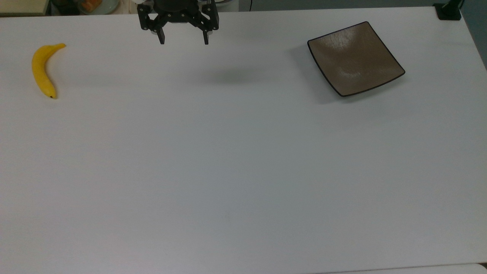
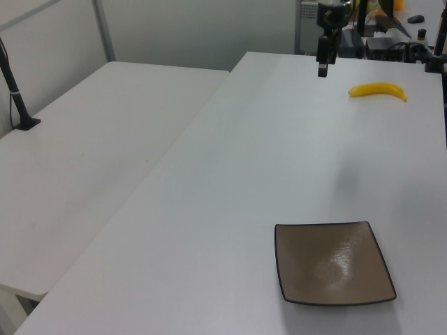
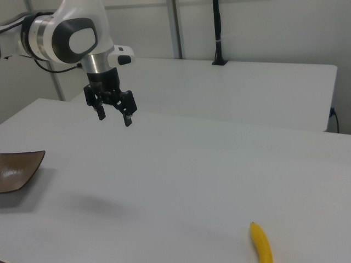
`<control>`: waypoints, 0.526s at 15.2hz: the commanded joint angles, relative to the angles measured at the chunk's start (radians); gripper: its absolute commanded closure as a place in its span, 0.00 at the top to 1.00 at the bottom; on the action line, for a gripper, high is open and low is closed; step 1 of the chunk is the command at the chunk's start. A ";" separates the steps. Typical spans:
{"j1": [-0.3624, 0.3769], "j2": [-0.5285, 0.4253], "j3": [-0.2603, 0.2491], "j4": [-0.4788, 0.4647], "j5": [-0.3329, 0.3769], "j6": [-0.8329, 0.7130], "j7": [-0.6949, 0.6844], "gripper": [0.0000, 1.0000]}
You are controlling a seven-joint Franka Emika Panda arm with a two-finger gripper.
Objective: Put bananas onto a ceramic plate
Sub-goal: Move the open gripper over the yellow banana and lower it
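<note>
In the top view the gripper hangs with jaws apart, holding nothing. The banana lies toward its nine o'clock — long axis roughly twelve-to-six. The ceramic plate sits toward three o'clock, well apart.

Yellow, brown-grey and black on a plain white worktop.

The curved banana is bright yellow with a dark tip; the square glossy ceramic plate is brown-grey with a thin dark rim; the end effector is black beneath a white-and-grey arm.
</note>
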State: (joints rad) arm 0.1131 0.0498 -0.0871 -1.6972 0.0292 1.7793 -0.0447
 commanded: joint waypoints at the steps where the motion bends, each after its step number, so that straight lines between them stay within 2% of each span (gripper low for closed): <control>1: -0.009 -0.031 0.012 -0.036 0.003 0.028 0.005 1.00; 8: -0.010 -0.038 0.012 -0.042 0.005 0.012 -0.011 1.00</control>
State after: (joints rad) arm 0.1106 0.0432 -0.0825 -1.7081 0.0309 1.7816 -0.0446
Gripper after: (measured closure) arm 0.000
